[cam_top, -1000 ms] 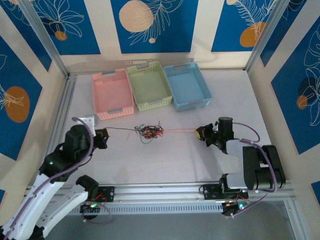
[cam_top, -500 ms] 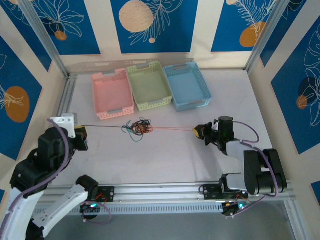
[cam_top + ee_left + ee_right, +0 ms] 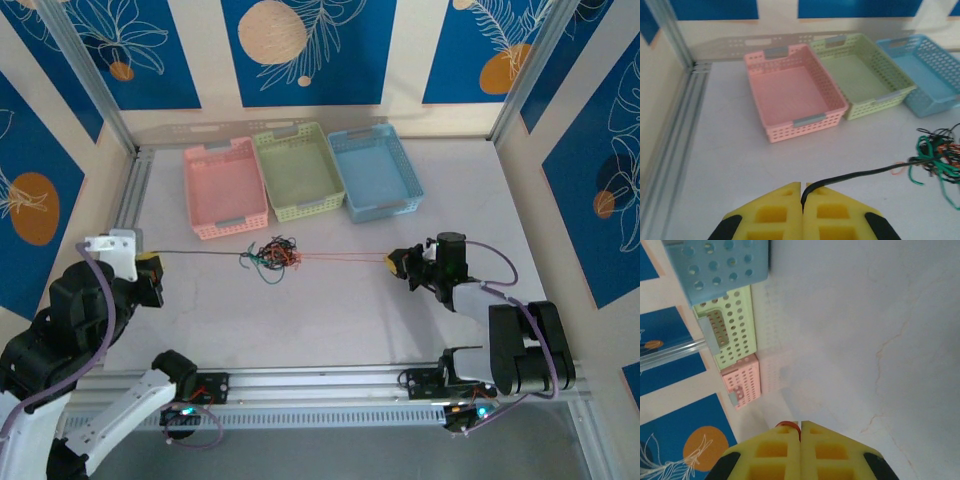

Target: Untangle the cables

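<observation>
The cables [image 3: 275,253] form a small knot of black, red, orange and green wires on the table, in front of the baskets. A black cable [image 3: 200,254] runs taut from the knot leftward into my left gripper [image 3: 150,268], which is shut on its end. In the left wrist view the black cable [image 3: 860,175] bends down between the yellow pads [image 3: 830,207], with the knot [image 3: 937,155] at the right edge. A thin red cable [image 3: 345,259] stretches rightward to my right gripper [image 3: 397,264]. In the right wrist view that gripper [image 3: 800,426] is shut on a red cable loop [image 3: 788,425].
Three empty baskets stand in a row behind the knot: pink [image 3: 232,225], green [image 3: 310,207] and blue [image 3: 385,210]. An aluminium rail [image 3: 125,200] borders the table on the left, close to my left arm. Walls close in both sides.
My left gripper has pulled left with the black cable, drawing it out longer. The knot slid a little left. My right gripper has stayed nearly still.
</observation>
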You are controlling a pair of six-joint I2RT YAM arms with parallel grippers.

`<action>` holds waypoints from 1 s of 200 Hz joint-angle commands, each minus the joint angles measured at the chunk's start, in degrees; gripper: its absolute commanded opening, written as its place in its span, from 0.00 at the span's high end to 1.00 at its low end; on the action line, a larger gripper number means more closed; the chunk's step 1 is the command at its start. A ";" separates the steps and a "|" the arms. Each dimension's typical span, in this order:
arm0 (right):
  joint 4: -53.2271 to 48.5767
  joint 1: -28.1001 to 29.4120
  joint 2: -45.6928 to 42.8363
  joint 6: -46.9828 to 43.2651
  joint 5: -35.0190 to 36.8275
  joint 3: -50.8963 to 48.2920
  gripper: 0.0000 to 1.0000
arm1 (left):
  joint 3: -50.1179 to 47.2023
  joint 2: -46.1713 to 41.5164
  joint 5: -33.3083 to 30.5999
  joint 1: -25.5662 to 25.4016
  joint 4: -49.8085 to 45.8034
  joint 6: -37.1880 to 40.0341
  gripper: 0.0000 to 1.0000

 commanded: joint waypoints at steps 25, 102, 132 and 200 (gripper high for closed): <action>-8.06 1.63 -0.44 -2.93 12.53 1.83 1.00 | -13.02 4.12 25.95 1.11 19.02 -6.08 1.00; -25.96 5.75 -14.23 -16.36 19.19 7.53 0.90 | -35.28 12.77 35.31 1.06 33.62 -14.81 1.00; -33.74 6.42 -17.85 -25.20 17.21 11.80 0.69 | -38.21 14.58 33.94 0.95 34.28 -16.71 1.00; -34.45 27.05 -5.15 -33.58 8.84 25.59 0.69 | -42.54 15.02 34.61 0.09 36.90 -18.96 1.00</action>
